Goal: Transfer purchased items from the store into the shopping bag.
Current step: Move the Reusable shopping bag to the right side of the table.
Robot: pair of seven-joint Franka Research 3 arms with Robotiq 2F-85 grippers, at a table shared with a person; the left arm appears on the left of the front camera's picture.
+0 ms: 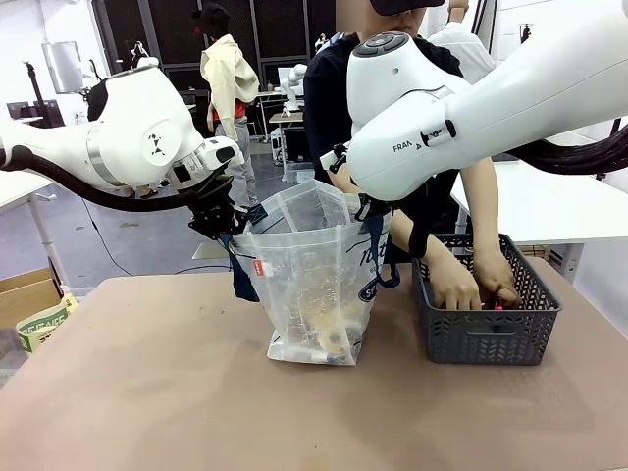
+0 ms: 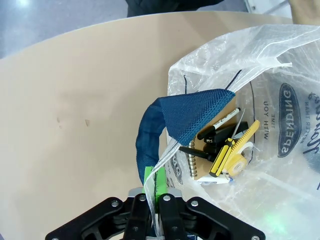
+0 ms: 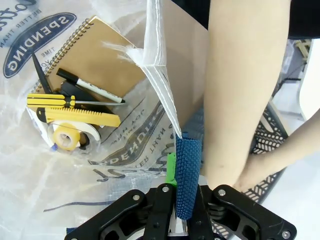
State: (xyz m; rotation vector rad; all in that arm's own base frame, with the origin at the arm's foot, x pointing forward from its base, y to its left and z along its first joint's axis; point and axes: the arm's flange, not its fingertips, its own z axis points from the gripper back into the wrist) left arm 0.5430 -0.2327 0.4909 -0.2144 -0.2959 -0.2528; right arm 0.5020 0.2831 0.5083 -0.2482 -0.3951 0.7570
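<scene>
The shopping bag (image 1: pixel 306 280) stands upright and open mid-table, held from both sides. My left gripper (image 1: pixel 226 226) is shut on its left rim and navy strap handle (image 2: pixel 172 117); in the left wrist view the gripper (image 2: pixel 153 187) pinches plastic and strap. My right gripper (image 3: pixel 180 187) is shut on the other navy handle (image 3: pixel 188 170). Purchased items lie at the bag's bottom: a brown spiral notebook (image 3: pixel 97 55), a black marker (image 3: pixel 90 86), a yellow screwdriver (image 3: pixel 52 101), a yellow cutter (image 3: pixel 85 118) and a tape roll (image 3: pixel 65 137). The person's hands (image 1: pixel 461 287) are down in the basket.
A dark grey mesh basket (image 1: pixel 486 339) stands right of the bag. The person's forearm (image 3: pixel 240 90) passes close beside my right gripper. My bulky right arm (image 1: pixel 442 108) hangs over the bag's right side. A cardboard box (image 1: pixel 25 294) sits off the table's left edge.
</scene>
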